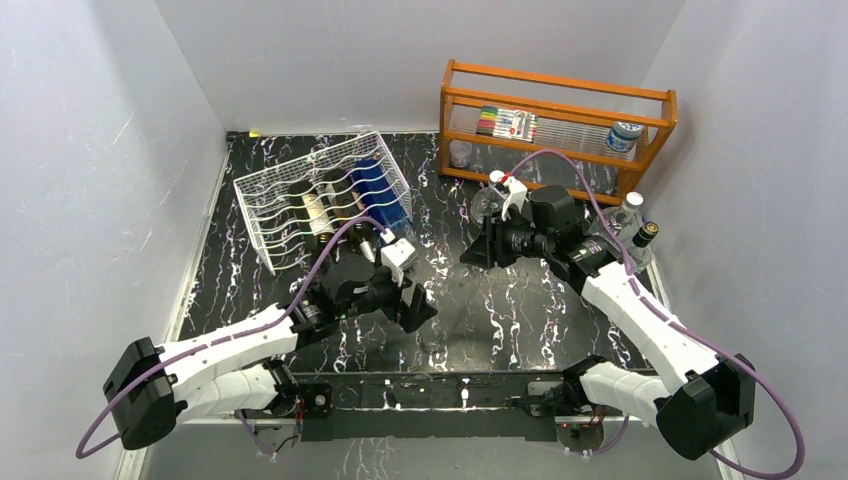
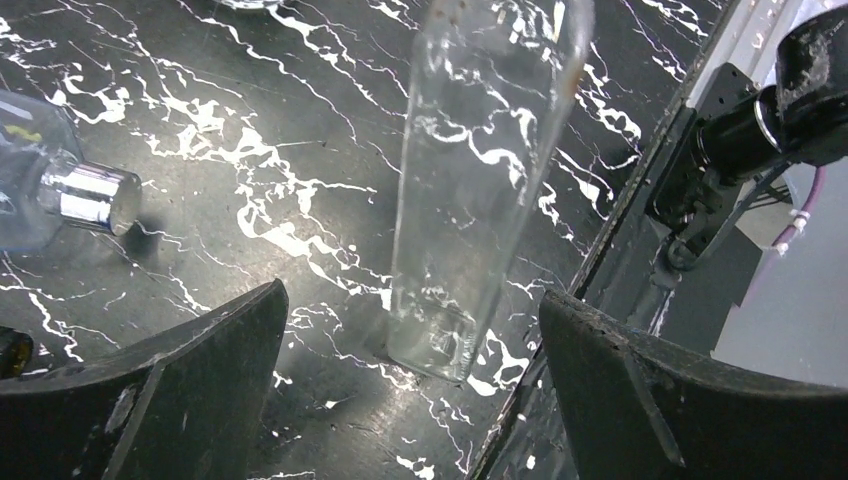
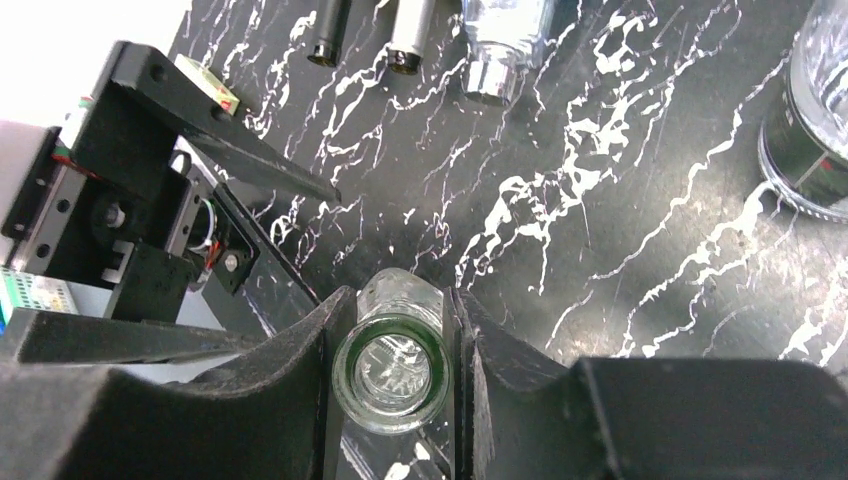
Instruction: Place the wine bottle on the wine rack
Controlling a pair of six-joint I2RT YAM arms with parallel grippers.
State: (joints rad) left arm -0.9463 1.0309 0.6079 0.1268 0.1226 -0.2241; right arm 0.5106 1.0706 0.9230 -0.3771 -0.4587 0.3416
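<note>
Spreading wide and holding nothing, the left fingers [image 2: 180, 380] hung on the near side of the wine rack [image 1: 255, 225], toward its right end. Beyond the gap between them stood the clear wine bottle [image 2: 470, 200], untouched by them, its base down at the black marbled surface [image 2: 250, 150]. Right of the rack, the right fingers [image 3: 290, 400] were clamped on that bottle's neck. The rack cradled several other bottles [image 1: 345, 195]. Farther back, right of the rack, sat an orange wooden shelf [image 1: 560, 82].

Top cam overhead — wrist cams close, share wine bottle [image 2: 470, 200].
</note>
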